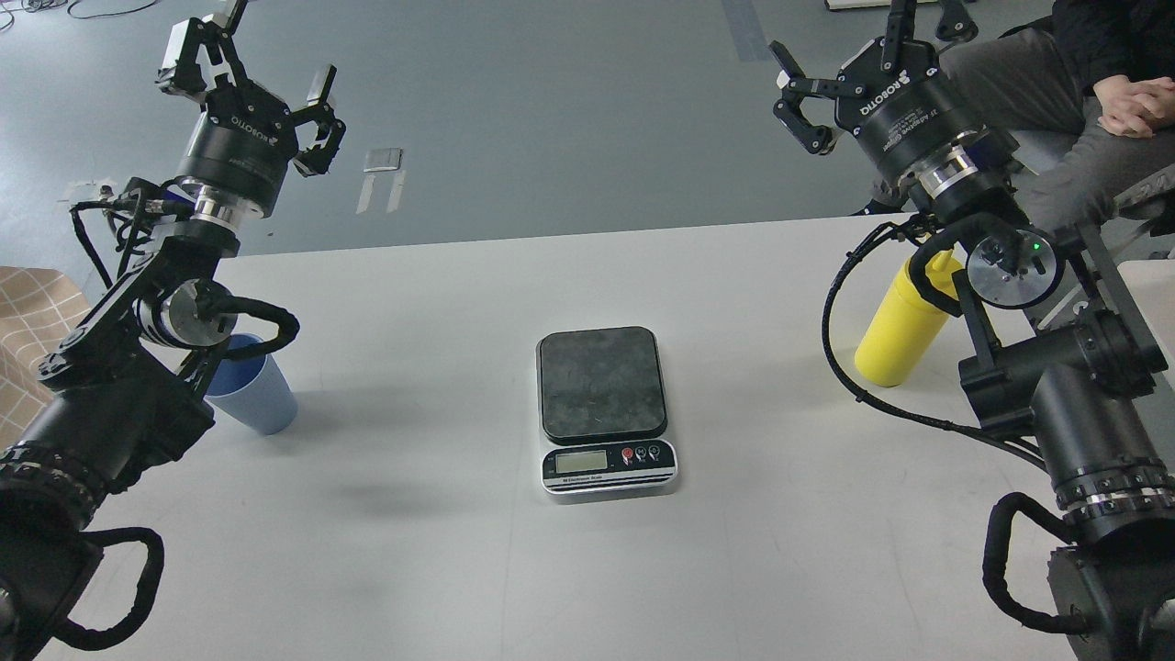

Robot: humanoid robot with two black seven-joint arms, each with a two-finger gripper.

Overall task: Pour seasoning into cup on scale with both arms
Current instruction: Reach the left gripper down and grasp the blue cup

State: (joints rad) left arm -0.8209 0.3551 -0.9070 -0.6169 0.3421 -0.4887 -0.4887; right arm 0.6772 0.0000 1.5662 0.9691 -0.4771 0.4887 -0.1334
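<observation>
The scale (603, 404) sits at the table's middle, its black platform bare and its silver display front facing me. The light blue cup (250, 397) stands at the table's left, partly hidden behind my left arm. The yellow seasoning bottle (898, 323) stands at the right, its top hidden by my right arm's cable and joint. My left gripper (246, 64) is raised high above the far left, open and empty. My right gripper (849, 55) is raised high above the far right, open and empty. Neither touches anything.
The white table (441, 551) spans the view. A seated person (1083, 101) in grey trousers is beyond the far right corner. A tan checked surface (27, 321) lies off the table's left edge. Grey floor lies beyond.
</observation>
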